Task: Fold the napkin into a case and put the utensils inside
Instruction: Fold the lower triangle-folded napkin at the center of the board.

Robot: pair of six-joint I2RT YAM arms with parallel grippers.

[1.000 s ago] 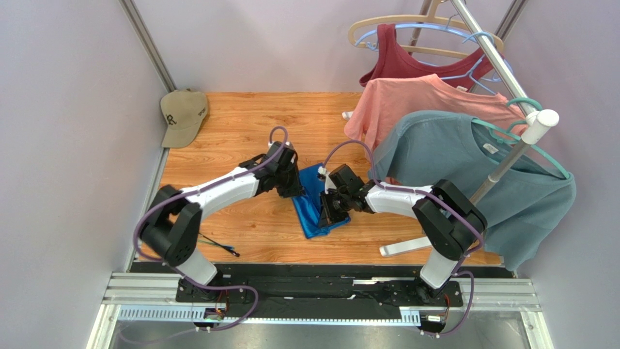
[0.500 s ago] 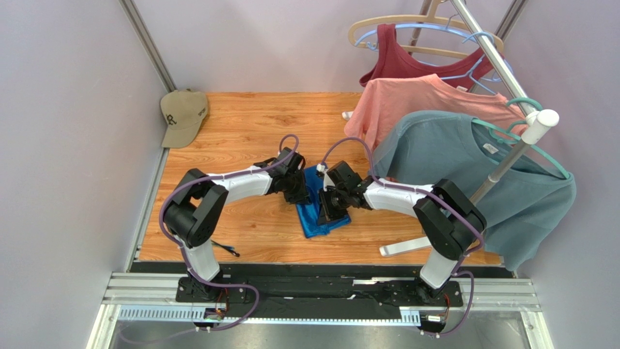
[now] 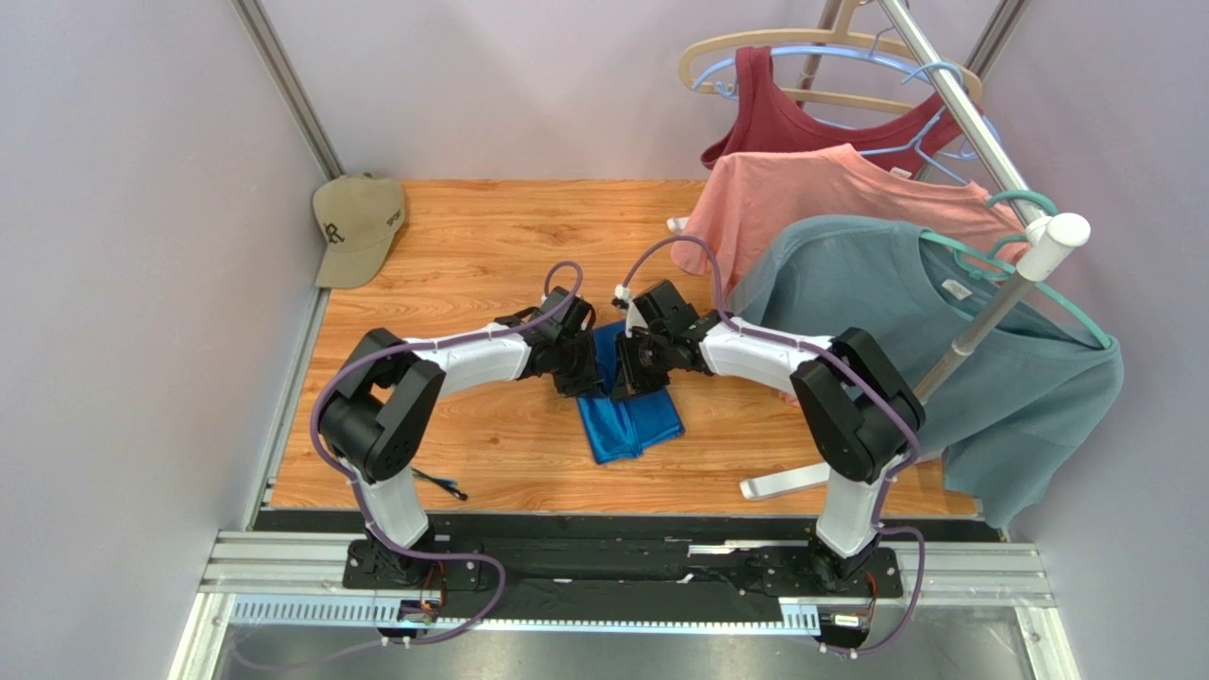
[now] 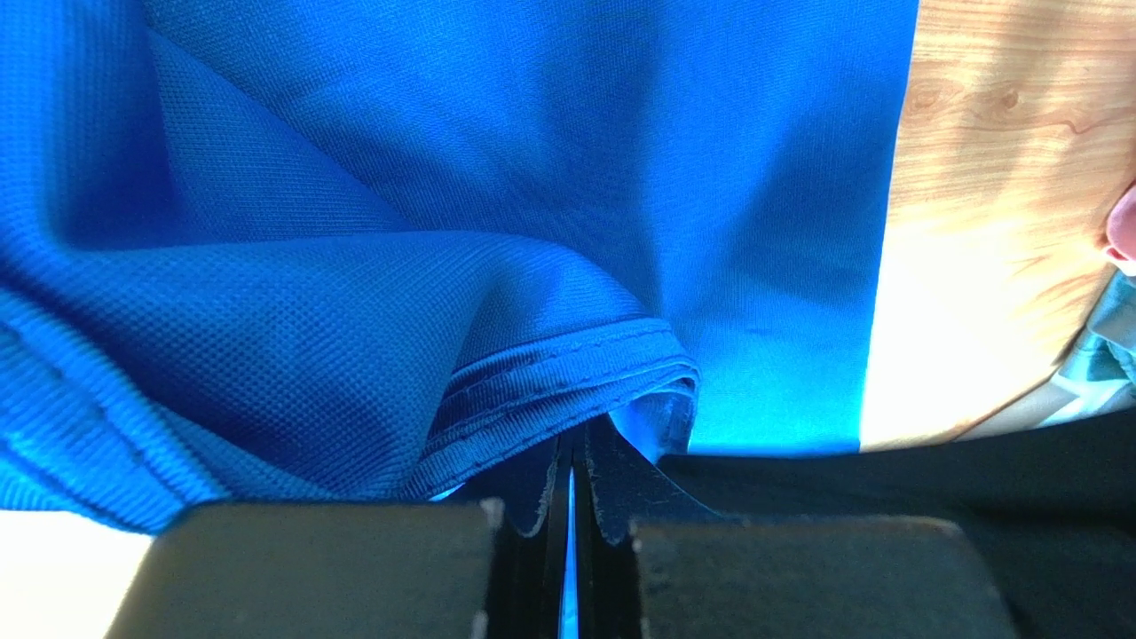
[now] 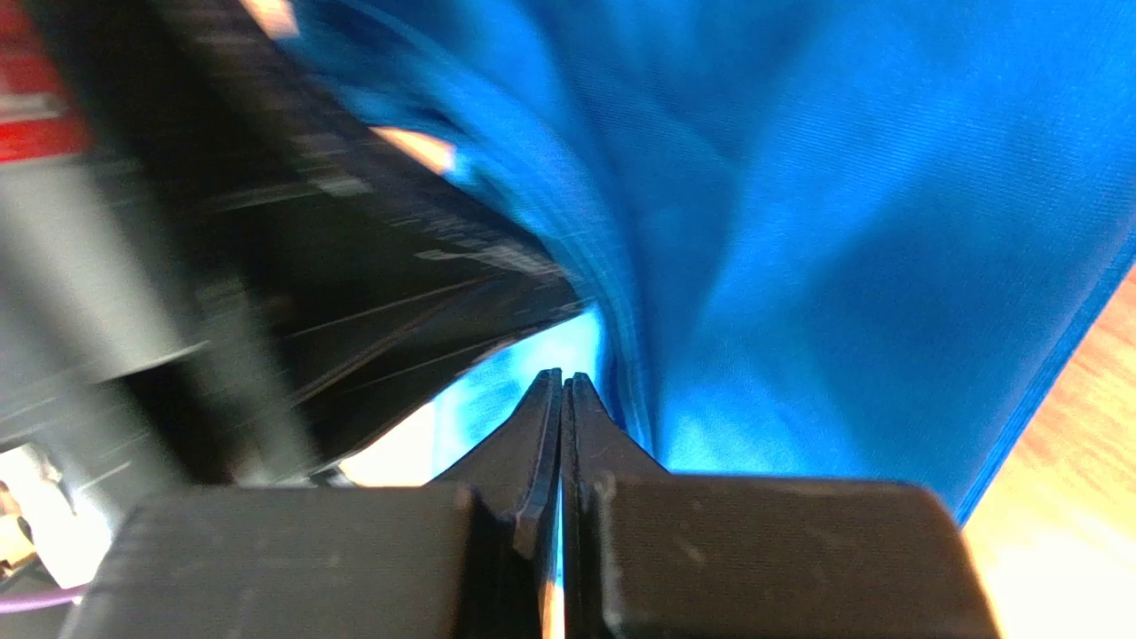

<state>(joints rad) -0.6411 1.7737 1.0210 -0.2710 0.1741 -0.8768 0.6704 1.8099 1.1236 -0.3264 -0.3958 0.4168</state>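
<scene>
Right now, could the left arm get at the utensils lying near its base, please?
Probably not yet: the left fingers are shut on the napkin hem. The utensils lie uncovered, so it likely could after letting go.

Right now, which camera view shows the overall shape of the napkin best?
The top external view: it alone shows the napkin as one folded blue shape lying on the table. The left wrist view gives only close weave and a stitched hem; the right wrist view, a blurred blue fold.
</scene>
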